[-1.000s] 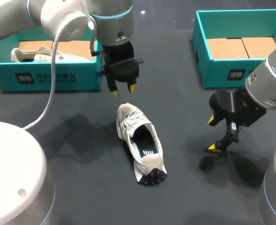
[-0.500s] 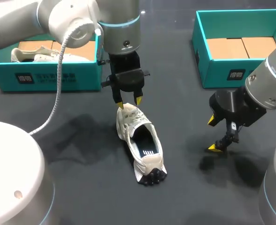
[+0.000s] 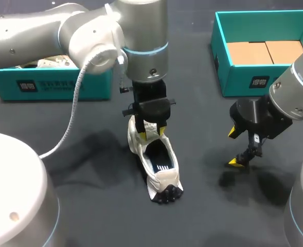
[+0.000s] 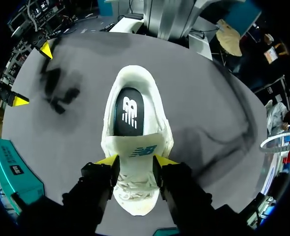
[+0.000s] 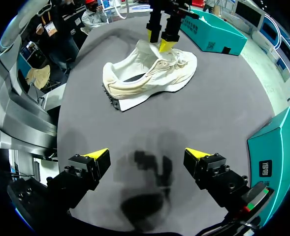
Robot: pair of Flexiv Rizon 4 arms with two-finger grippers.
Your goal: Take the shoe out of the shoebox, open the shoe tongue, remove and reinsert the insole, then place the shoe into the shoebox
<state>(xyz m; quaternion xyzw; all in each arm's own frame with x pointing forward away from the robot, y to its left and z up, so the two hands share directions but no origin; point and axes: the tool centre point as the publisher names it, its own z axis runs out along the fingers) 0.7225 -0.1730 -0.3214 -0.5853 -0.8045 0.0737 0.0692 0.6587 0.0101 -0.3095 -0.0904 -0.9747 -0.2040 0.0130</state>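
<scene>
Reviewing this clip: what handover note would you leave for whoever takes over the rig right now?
Left claw: partly open, astride the tongue of the shoe.
Right claw: open, empty, above bare table beside the shoe.
The shoe lies on the table, outside the left shoebox and right shoebox; insole inside it.
Done: shoe taken out.
To do: open tongue, remove and reinsert insole, box the shoe.

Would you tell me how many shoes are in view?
2. One shoe lies on the table under the left gripper; a second shoe sits in the left shoebox, mostly hidden behind the left arm.
</scene>
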